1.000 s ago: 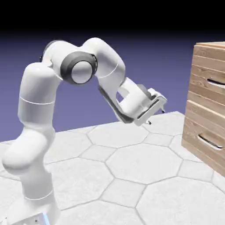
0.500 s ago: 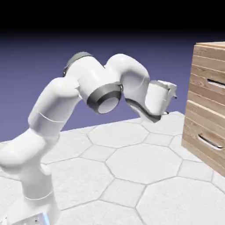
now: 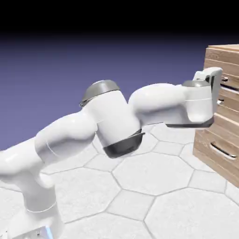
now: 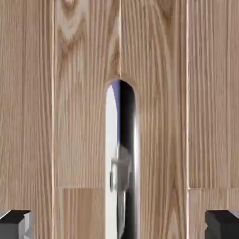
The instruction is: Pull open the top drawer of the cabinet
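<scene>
The light-brown plank cabinet (image 3: 225, 58) stands at the exterior view's right edge. My arm stretches across to it, and the gripper (image 3: 218, 94) is right at the top drawer (image 3: 232, 100), leaving most of its handle in view. The hand view is filled with the top drawer's wood (image 4: 79, 116). Its thin silver bar handle (image 4: 122, 163) runs up the middle over a dark recess. My gripper (image 4: 119, 226) is open: the two grey fingertips (image 4: 14, 224) sit far apart at the bottom corners. The handle lies between them, untouched.
Lower down the cabinet is a second drawer with its own silver handle (image 3: 223, 150). The white octagon-tiled floor (image 3: 149, 182) spreads below the arm. The robot's base is at the lower left.
The arm has swung right and stretched out from above the floor's middle to the cabinet. The hand rose and now faces the top drawer front. The jaws stayed open.
</scene>
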{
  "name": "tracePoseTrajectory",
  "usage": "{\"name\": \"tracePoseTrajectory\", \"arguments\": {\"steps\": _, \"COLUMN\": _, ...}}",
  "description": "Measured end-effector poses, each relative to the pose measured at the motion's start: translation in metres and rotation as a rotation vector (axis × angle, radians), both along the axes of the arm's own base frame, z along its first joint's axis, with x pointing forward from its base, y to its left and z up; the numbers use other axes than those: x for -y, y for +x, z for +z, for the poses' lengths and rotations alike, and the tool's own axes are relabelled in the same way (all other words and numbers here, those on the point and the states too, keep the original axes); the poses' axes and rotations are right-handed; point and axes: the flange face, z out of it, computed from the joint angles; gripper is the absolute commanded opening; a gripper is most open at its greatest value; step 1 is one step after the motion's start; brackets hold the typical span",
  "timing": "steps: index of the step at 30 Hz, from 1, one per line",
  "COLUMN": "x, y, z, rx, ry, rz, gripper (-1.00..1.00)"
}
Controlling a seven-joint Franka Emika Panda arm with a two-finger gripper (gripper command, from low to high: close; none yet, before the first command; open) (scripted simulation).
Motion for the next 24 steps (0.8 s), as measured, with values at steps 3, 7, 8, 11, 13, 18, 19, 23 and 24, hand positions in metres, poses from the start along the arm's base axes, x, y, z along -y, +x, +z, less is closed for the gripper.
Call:
{"name": "tracePoseTrajectory", "arguments": {"steps": 3, "x": 0.001, "y": 0.02, "z": 0.001, "rx": 0.001, "ry": 0.002, "rz": 0.0, "gripper": 0.0}}
{"name": "tracePoseTrajectory", "arguments": {"steps": 7, "x": 0.0, "y": 0.043, "z": -0.001, "rx": -0.001, "ry": -0.001, "rz": 0.0, "gripper": -1.0}}
{"name": "tracePoseTrajectory", "arguments": {"steps": 8, "x": 0.0, "y": 0.043, "z": -0.001, "rx": -0.001, "ry": -0.001, "rz": 0.0, "gripper": -1.0}}
{"name": "tracePoseTrajectory", "arguments": {"steps": 11, "x": 0.0, "y": 0.032, "z": -0.001, "rx": -0.001, "ry": -0.001, "rz": 0.0, "gripper": -1.0}}
{"name": "tracePoseTrajectory", "arguments": {"steps": 13, "x": 0.0, "y": 0.02, "z": -0.001, "rx": -0.001, "ry": -0.001, "rz": 0.0, "gripper": -1.0}}
{"name": "tracePoseTrajectory", "arguments": {"steps": 18, "x": 0.0, "y": -0.015, "z": -0.001, "rx": -0.001, "ry": -0.001, "rz": 0.0, "gripper": -1.0}}
{"name": "tracePoseTrajectory", "arguments": {"steps": 19, "x": 0.0, "y": -0.022, "z": -0.001, "rx": -0.001, "ry": -0.001, "rz": 0.0, "gripper": -1.0}}
{"name": "tracePoseTrajectory", "arguments": {"steps": 23, "x": 0.0, "y": -0.054, "z": -0.001, "rx": -0.001, "ry": -0.002, "rz": 0.0, "gripper": -1.0}}
{"name": "tracePoseTrajectory", "arguments": {"steps": 24, "x": 0.0, "y": -0.063, "z": -0.001, "rx": -0.001, "ry": -0.001, "rz": 0.0, "gripper": -1.0}}
